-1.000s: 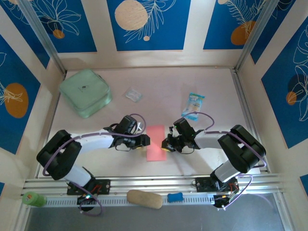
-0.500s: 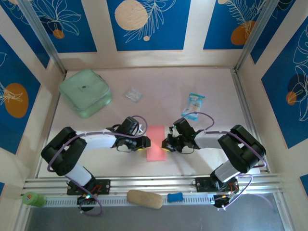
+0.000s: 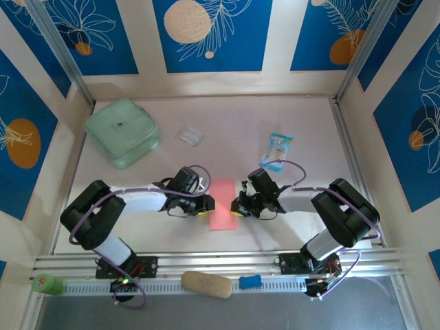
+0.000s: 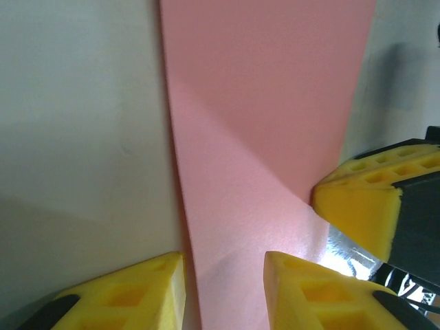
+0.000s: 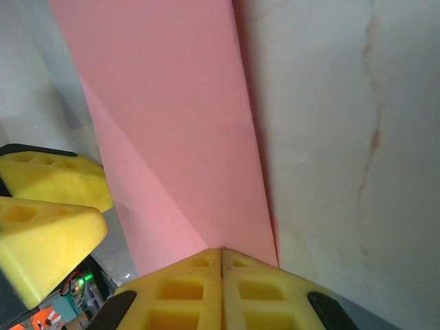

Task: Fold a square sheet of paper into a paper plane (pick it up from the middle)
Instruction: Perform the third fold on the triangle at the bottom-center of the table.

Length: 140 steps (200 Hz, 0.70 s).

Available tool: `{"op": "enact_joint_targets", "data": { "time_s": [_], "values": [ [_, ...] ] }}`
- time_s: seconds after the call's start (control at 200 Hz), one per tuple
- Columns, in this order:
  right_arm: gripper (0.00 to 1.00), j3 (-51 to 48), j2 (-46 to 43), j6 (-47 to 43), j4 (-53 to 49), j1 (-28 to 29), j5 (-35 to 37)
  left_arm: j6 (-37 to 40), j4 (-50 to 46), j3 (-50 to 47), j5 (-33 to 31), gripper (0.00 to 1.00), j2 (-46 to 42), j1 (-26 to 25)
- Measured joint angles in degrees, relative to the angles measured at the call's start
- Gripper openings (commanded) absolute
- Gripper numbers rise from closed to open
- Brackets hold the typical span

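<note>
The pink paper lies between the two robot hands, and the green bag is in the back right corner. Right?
No. The top view shows the green bag in the back left corner. The pink paper does lie between the left gripper and right gripper.

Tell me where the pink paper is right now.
In the top view the salmon-pink paper lies on the table, centre-front, directly between the left arm's jaws and the right arm's jaws. It is closer to the arms' bases than the blue-and-white snack packet.
</note>
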Motion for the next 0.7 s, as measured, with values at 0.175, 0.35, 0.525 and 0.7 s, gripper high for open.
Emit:
{"op": "enact_joint_targets", "data": {
  "time_s": [0.175,0.35,0.525,0.7],
  "values": [
    [0.07,0.00,0.00,0.00,0.00,0.00,0.02,-0.31,0.83,0.00,0.37,0.32,0.15,-0.13],
    [0.07,0.00,0.00,0.00,-0.02,0.00,0.04,-0.46,1.27,0.00,0.35,0.30,0.15,-0.20],
    [0.07,0.00,0.00,0.00,-0.02,0.00,0.07,-0.48,1.25,0.00,0.33,0.29,0.15,-0.20],
    [0.07,0.00,-0.02,0.00,-0.04,0.00,0.09,-0.92,1.22,-0.02,0.24,0.22,-0.07,-0.22]
  ]
}}
